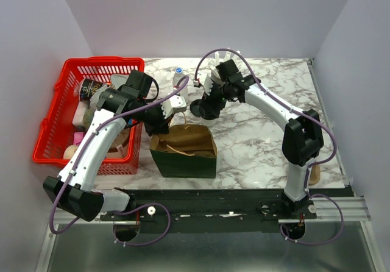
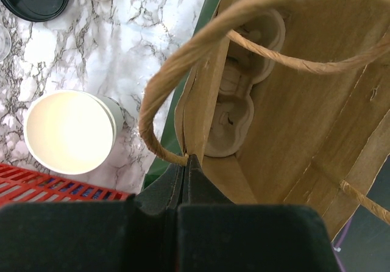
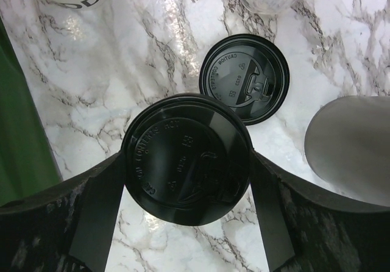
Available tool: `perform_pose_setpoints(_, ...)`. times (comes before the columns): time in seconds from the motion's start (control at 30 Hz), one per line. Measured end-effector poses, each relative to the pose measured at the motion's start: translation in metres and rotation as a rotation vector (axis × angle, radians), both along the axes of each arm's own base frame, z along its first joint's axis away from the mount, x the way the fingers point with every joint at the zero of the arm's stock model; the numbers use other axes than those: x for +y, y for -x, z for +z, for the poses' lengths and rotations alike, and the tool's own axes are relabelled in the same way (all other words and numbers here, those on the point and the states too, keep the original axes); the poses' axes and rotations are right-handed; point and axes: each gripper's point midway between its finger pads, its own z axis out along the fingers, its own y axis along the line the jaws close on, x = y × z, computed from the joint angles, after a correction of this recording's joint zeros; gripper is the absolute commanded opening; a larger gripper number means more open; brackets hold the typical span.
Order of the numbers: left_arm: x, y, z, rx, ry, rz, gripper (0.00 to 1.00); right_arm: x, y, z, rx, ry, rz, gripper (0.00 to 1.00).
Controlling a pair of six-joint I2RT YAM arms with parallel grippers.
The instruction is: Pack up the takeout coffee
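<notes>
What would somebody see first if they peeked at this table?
Probably the bright red plastic basket on the left. Next, the brown paper bag in the middle, its rim pinched by the left gripper, and the black round plastic lid of the takeout coffee between the fingers of the right gripper.

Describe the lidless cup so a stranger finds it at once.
Start at the red basket on the marble table. Between it and the brown paper bag stands a cream paper cup. Unlike its lidded neighbour, it is open and empty.
</notes>
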Motion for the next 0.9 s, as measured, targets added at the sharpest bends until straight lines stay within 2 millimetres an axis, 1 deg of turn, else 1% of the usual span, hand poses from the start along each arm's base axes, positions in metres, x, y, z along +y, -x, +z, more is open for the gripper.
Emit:
perform_pose_setpoints(0.17, -0.002, -0.001, -0.003, 0.001, 0.007, 0.000, 0.00, -0.007, 0.003, 0.002, -0.043, 0.033, 0.041, 0.79)
perform_pose_setpoints(0.3, -0.004, -0.004, -0.006, 0.003, 0.019, 0.002, 0.00, -0.020, 0.013, 0.006, -0.076, 0.074, 0.086, 0.78)
perform_pose_setpoints(0.4, -0.007, -0.005, -0.008, 0.006, 0.031, 0.007, 0.00, -0.031, 0.022, 0.015, -0.108, 0.094, 0.131, 0.78)
perform_pose_setpoints(0.53, -0.009, -0.004, -0.009, 0.007, 0.045, 0.006, 0.00, -0.049, 0.040, 0.035, -0.141, 0.084, 0.229, 0.78)
perform_pose_setpoints(0.67, -0.010, -0.002, -0.009, 0.000, 0.062, 0.000, 0.00, -0.079, 0.065, 0.052, -0.168, 0.090, 0.362, 0.78)
perform_pose_setpoints(0.7, -0.011, -0.002, -0.009, 0.000, 0.066, -0.001, 0.00, -0.086, 0.076, 0.054, -0.165, 0.099, 0.409, 0.78)
perform_pose_setpoints(0.73, -0.012, -0.003, -0.008, -0.004, 0.070, -0.002, 0.00, -0.096, 0.080, 0.055, -0.161, 0.108, 0.428, 0.78)
perform_pose_setpoints(0.77, -0.013, -0.004, -0.007, -0.007, 0.073, -0.001, 0.00, -0.102, 0.087, 0.055, -0.158, 0.115, 0.463, 0.78)
perform_pose_setpoints(0.83, -0.014, -0.006, -0.006, -0.012, 0.080, 0.001, 0.00, -0.110, 0.098, 0.053, -0.150, 0.128, 0.531, 0.78)
perform_pose_setpoints(0.9, -0.015, -0.007, -0.005, -0.014, 0.087, 0.002, 0.00, -0.114, 0.104, 0.051, -0.156, 0.140, 0.593, 0.78)
